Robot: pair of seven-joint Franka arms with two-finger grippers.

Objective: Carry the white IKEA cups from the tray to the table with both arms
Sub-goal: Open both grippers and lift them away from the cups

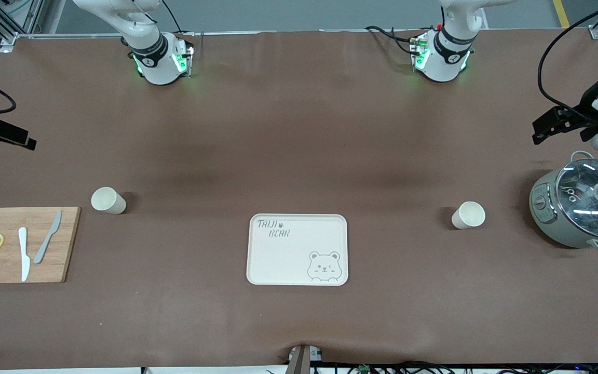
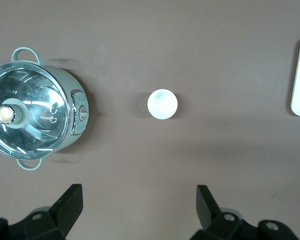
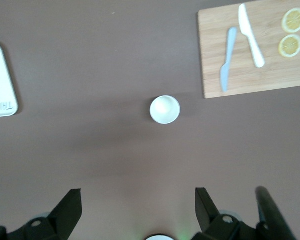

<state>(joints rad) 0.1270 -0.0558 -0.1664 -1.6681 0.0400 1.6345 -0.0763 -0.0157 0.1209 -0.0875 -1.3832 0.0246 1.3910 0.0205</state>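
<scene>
Two white cups stand upright on the brown table. One cup (image 1: 108, 200) is toward the right arm's end, beside the cutting board; it shows in the right wrist view (image 3: 164, 109). The other cup (image 1: 469, 215) is toward the left arm's end, beside the pot; it shows in the left wrist view (image 2: 162, 104). My left gripper (image 1: 537, 136) (image 2: 140, 189) is open and empty, high over the table near the pot. My right gripper (image 1: 30, 144) (image 3: 137, 191) is open and empty, high over the table's other end.
A bear-printed tray (image 1: 288, 254) lies in the middle, nearer the front camera than the cups. A grey-green pot with glass lid (image 1: 582, 205) (image 2: 35, 115) stands at the left arm's end. A wooden cutting board (image 1: 65, 259) (image 3: 215, 50) with two knives and lemon slices lies at the right arm's end.
</scene>
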